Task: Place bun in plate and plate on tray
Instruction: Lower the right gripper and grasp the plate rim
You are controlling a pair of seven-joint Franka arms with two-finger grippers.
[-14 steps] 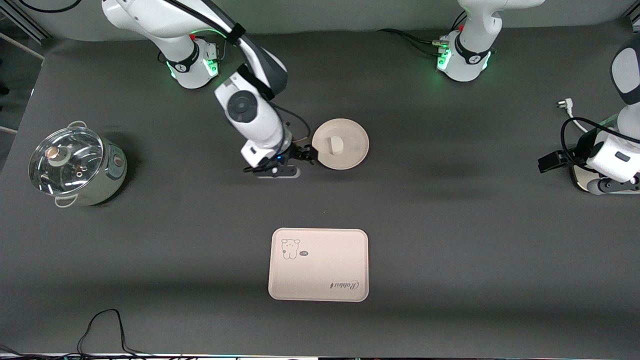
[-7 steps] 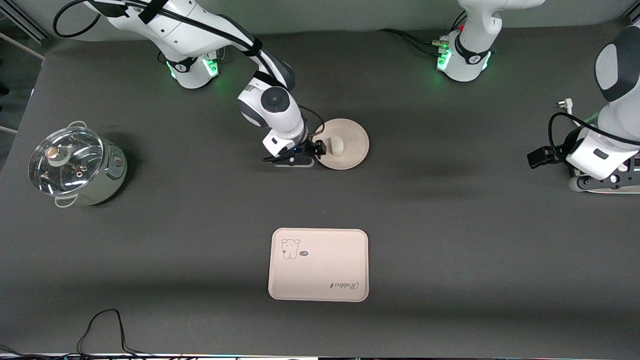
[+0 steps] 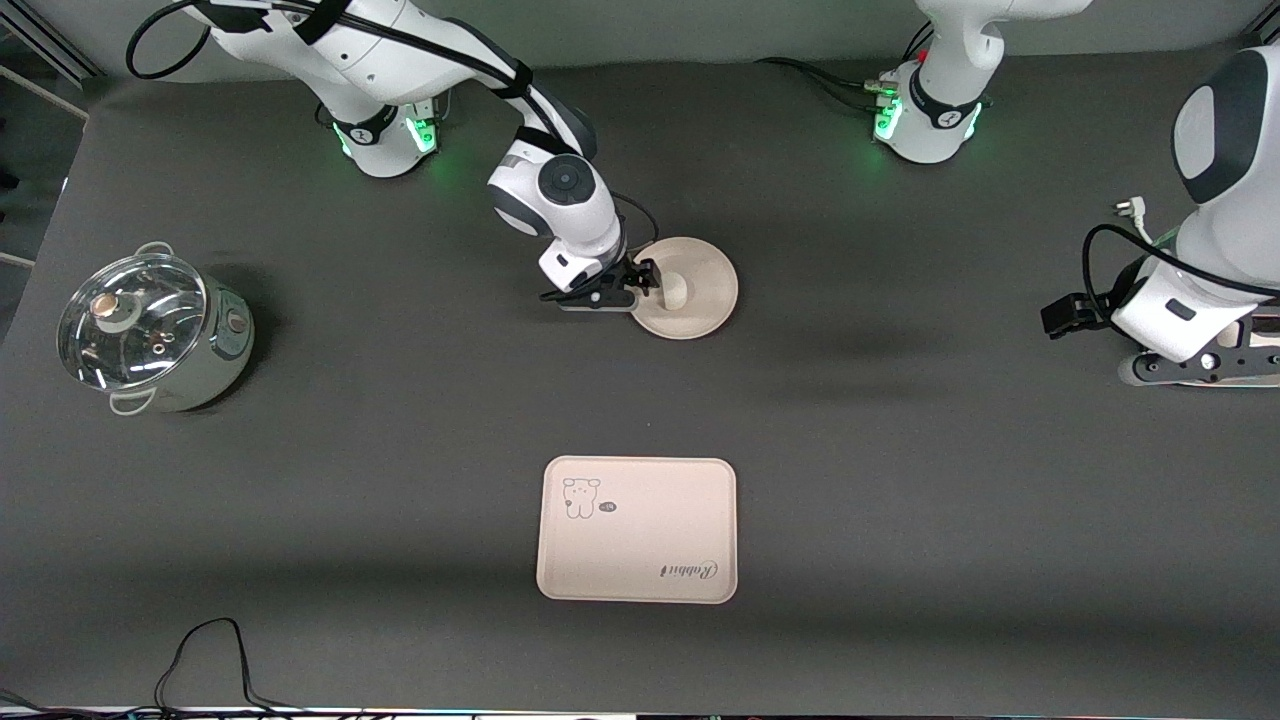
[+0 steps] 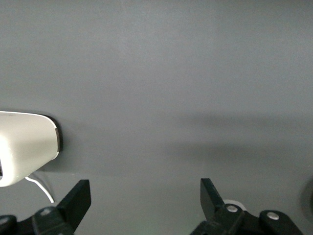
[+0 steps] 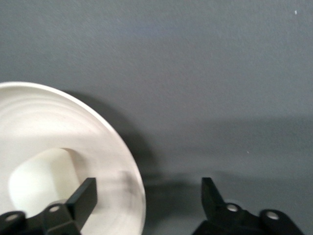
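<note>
Right gripper (image 3: pixel 648 283) straddles plate (image 3: pixel 705 300) rim, jaws spread.

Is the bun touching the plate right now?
Touching. In the front view the bun sits inside the plate; the right wrist view shows it resting on the plate's floor.
</note>
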